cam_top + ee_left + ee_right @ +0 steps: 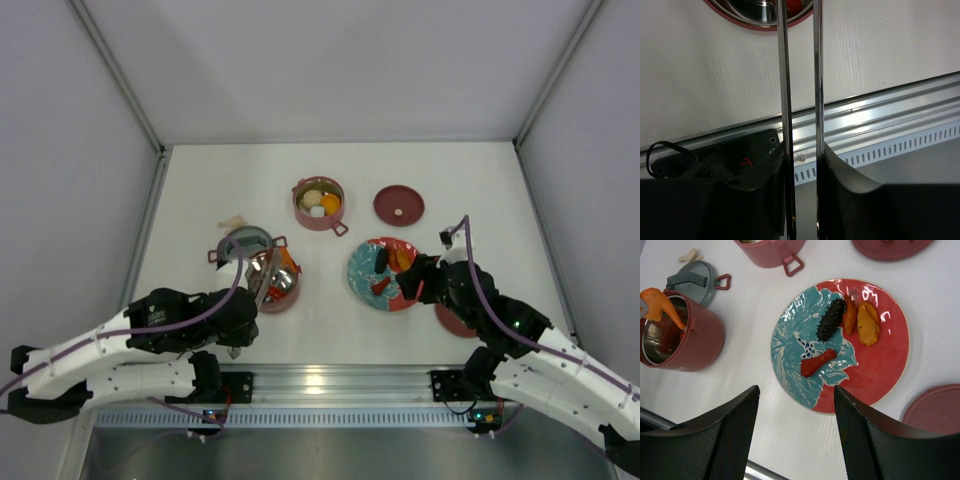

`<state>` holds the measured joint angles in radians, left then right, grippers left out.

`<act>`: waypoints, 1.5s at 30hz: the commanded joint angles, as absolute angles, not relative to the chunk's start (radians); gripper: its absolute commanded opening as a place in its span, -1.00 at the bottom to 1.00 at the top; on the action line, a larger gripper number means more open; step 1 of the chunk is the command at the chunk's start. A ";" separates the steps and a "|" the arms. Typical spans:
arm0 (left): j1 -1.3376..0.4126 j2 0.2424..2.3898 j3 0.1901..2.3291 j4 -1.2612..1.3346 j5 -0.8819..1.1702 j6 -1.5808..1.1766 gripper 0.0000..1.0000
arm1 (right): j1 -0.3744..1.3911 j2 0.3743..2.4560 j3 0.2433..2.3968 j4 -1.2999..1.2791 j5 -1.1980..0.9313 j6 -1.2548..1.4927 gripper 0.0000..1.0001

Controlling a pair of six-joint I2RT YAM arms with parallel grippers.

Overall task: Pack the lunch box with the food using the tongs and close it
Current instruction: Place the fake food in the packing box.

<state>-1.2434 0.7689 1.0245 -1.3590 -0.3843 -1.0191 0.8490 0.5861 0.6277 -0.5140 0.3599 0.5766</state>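
Left fingers (850, 197) clamp slim silvery metal tongs (783, 100), long axis pointing ahead over near dusty-pink steel-lined pot (700, 340); right fingers (730, 440) wide, empty.

Slim silvery tongs (785, 100), arms nearly parallel, reach over the near pink pot (281, 290) with an orange carrot (659, 304) at its mouth (the far pot (319, 204) holds white and orange pieces), while a red sausage (818, 362) and a dark spiny piece (831, 319) lie on the plate (890, 365) near a maroon lid (399, 205).
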 commanded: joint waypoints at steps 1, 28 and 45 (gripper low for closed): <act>-1.246 0.779 1.023 -1.509 -0.423 -1.020 -0.37 | 0.864 0.574 0.627 -0.465 0.359 0.577 0.21; -1.246 0.844 1.066 -1.506 -0.436 -0.976 -0.18 | 0.865 0.578 0.627 -0.462 0.357 0.577 0.21; -1.246 1.345 1.365 -1.034 -0.290 -0.644 -0.13 | 0.865 0.551 0.732 -0.578 0.414 0.561 0.21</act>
